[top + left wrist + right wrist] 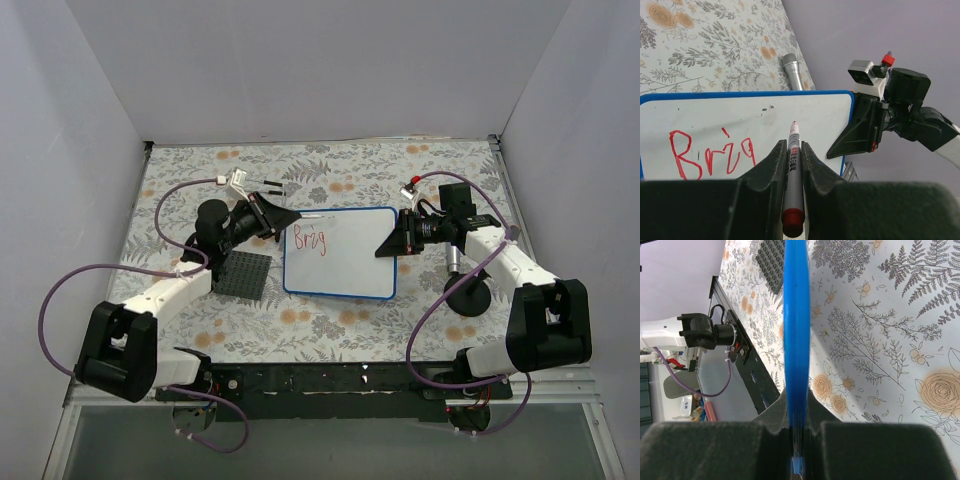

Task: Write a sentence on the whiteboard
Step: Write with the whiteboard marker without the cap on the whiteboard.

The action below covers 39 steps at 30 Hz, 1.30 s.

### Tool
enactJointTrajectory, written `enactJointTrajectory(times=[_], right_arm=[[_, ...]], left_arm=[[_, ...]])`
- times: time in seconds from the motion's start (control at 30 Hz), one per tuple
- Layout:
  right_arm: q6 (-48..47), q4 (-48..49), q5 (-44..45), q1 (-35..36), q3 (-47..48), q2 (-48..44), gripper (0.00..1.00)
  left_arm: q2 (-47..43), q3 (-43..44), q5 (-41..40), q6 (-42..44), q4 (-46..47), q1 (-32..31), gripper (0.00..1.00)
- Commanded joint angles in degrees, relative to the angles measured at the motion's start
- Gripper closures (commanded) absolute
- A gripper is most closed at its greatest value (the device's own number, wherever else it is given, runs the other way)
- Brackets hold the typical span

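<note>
Nearest me the left tool is clenched on a red marker, its tip poised over the whiteboard just right of the sentence, which reads only "Brig" in red; whether the tip touches I can't tell. The writing looks barely begun, so the next move calls for setting the tip down beside that last letter and shaping the next one with light pressure. Farther off, the right tool pinches the board's blue edge, holding it up above the flowered desk
</note>
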Motion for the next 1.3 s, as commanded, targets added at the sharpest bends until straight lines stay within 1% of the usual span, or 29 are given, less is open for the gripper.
enactJointTrajectory(times=[0.0,0.2,0.67,1.27], right_arm=[[-1.7,2.0,-0.4,0.0,-0.2,-2.0,0.99],[-1.7,2.0,-0.4,0.1,0.0,-1.9,0.99],[-1.6,2.0,-0.4,0.0,0.2,-1.4,0.99],[-1.6,1.9,-0.3,0.0,0.0,-1.6,0.99]], left_arm=[[3.4,1.5,0.0,-2.6,4.7,-0.1,1.0],[6.7,2.6,-2.8,-2.0,3.9,-0.2,1.0],[10.8,1.9,-1.1,-2.3,5.9,-0.2,1.0],[8.7,-0.8,1.9,0.0,1.0,-0.2,1.0]])
